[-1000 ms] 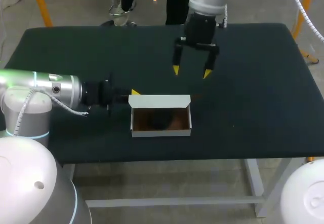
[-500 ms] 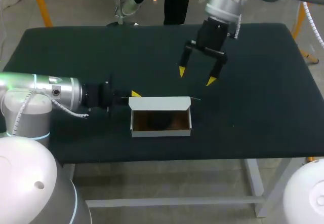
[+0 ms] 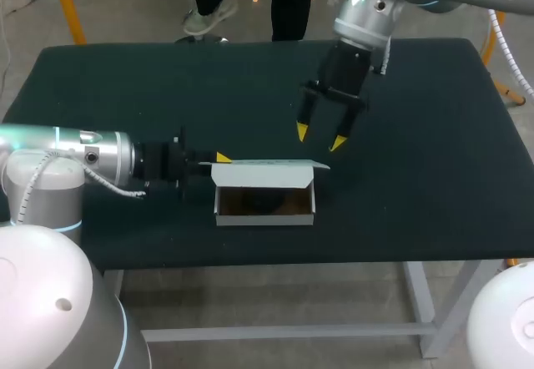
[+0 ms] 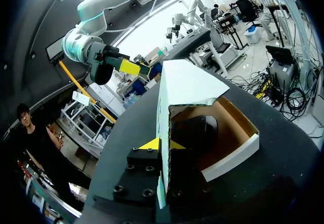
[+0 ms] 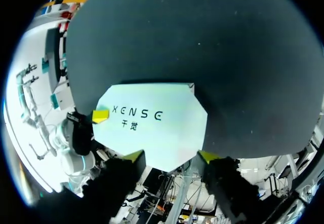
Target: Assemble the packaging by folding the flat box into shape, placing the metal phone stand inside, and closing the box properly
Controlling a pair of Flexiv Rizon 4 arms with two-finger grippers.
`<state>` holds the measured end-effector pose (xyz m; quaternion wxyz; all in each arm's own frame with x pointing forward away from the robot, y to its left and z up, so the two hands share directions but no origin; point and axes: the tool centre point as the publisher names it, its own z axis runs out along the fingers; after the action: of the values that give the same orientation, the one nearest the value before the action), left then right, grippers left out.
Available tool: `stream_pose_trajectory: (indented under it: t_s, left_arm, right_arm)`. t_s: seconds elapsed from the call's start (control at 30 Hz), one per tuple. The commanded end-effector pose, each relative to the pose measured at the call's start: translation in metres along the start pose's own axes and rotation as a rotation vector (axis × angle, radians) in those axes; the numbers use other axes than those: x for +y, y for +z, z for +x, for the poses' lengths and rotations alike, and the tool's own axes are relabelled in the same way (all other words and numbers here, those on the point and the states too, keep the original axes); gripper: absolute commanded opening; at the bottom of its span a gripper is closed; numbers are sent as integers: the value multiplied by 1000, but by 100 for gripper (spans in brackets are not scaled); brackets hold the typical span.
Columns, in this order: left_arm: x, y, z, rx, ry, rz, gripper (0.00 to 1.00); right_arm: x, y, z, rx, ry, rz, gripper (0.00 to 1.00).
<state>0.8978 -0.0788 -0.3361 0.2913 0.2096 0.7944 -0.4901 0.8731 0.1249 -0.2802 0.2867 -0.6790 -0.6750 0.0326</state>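
A white cardboard box (image 3: pixel 265 215) stands open near the table's front edge, its lid flap (image 3: pixel 269 165) tilted up along the back. A dark phone stand (image 3: pixel 267 203) lies inside it, and the left wrist view shows that stand (image 4: pixel 195 130) against the brown interior. My left gripper (image 3: pixel 219 160) comes in low from the left and is shut on the left end of the box's raised lid, one yellow tip on each side. My right gripper (image 3: pixel 319 138) hangs open just above and behind the lid's right end. In the right wrist view the lid (image 5: pixel 152 125) lies ahead of the right gripper (image 5: pixel 171 156).
The dark table (image 3: pixel 434 160) stretches wide to the right of the box and behind it. The front edge runs close below the box. My left arm (image 3: pixel 75 152) lies low across the left side.
My right gripper has moved down and forward toward the box's lid, and its fingers have narrowed. The lid flap has tipped further over the box. The left arm has held still.
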Motion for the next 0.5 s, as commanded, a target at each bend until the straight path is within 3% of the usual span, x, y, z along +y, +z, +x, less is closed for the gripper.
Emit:
stream_pose_trajectory:
  t_s: [0.03, 0.5]
  left_arm:
    - [4, 0, 8, -13, 11, 6, 0]
    - [3, 0, 13, -63, 74, -16, 0]
  right_arm:
    - [2, 4, -3, 2, -3, 18, 47]
    - [-4, 26, -8, -25, -32, 70, 47]
